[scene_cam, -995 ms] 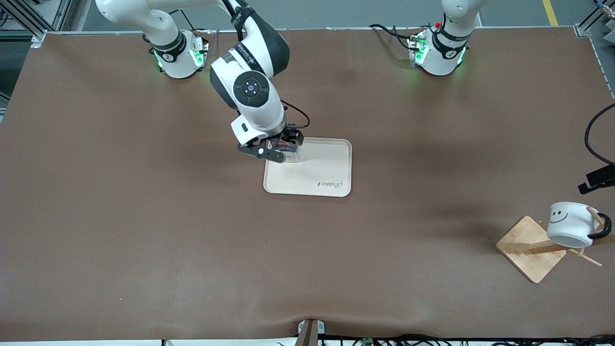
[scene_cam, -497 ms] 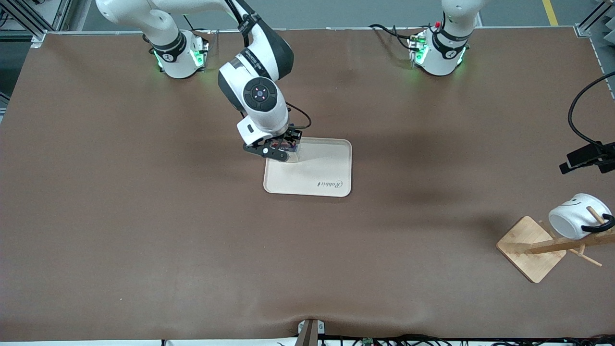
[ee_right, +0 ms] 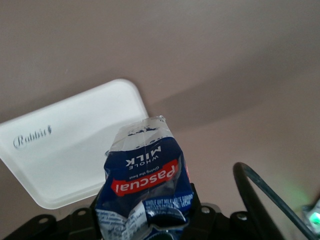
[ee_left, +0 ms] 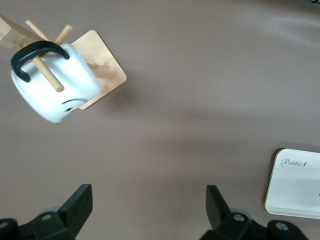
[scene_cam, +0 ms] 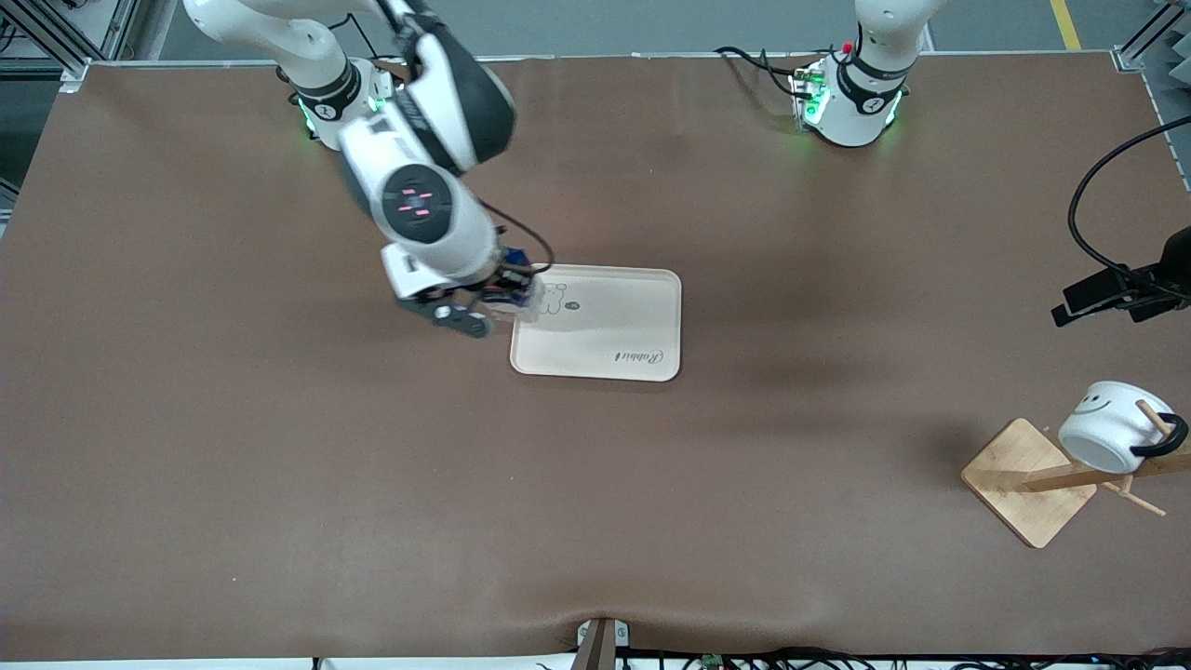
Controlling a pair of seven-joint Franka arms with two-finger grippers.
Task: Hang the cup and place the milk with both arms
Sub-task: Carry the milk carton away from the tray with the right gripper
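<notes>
Milk [ee_right: 145, 182] sits gripped in the right gripper [scene_cam: 484, 312] over the tray's [scene_cam: 642, 321] edge; carry away from the tray before lowering; left gripper [ee_left: 145, 210] waits open, cup [scene_cam: 1107, 435] hung.

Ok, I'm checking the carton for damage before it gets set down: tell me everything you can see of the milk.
The milk is a small dark-blue carton with a red Pascual band, white "whole milk" lettering and a pale, torn-looking printed end. It looks like coated card, crumpled and dented at the end near the fingers. It is tilted, held up in the right end effector over the edge of the white tray toward the right arm's end. Only the fingers touch it. No cap shows.
</notes>
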